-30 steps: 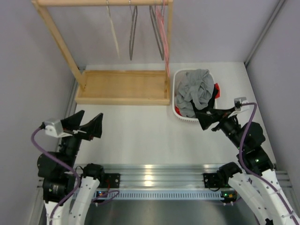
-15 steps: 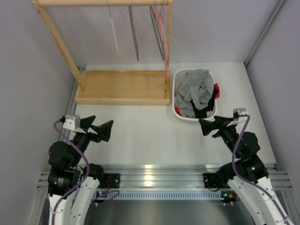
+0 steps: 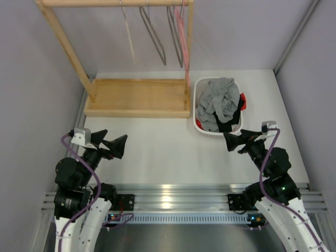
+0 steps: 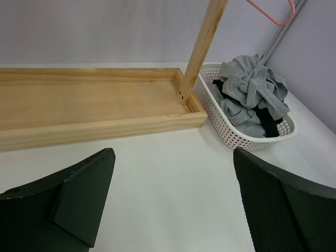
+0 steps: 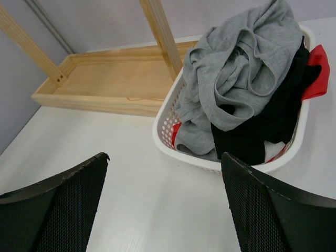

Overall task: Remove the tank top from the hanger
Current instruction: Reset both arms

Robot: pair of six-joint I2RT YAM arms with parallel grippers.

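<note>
You're hovering the left tool [image 3: 111,142] and right tool [image 3: 233,142] spread wide and empty while the grey tank top [image 3: 218,102] is lying crumpled in the basket [image 3: 196,100], looking light and floppy, so a bunched fold is looking your surest hold.

Wooden rack [image 3: 136,97]: one, along the far edge of the worktop [image 3: 168,155]. Hangers on its rail: four counted. These are one cream hanger [image 3: 127,38], two grey hangers [image 3: 153,34] and one pink hanger [image 3: 182,42]; the rightmost ones overlap, so the count is uncertain. White basket [image 3: 196,101]: one, toward the far right corner. Garments heaped in it, by colour: one grey garment [image 3: 218,102], one black garment [image 3: 229,126] and one red garment [image 3: 243,100]; whether each colour is a single piece cannot be told. Grippers at the near edge: two, the left gripper [image 3: 111,140] and the right gripper [image 3: 237,140].
</note>
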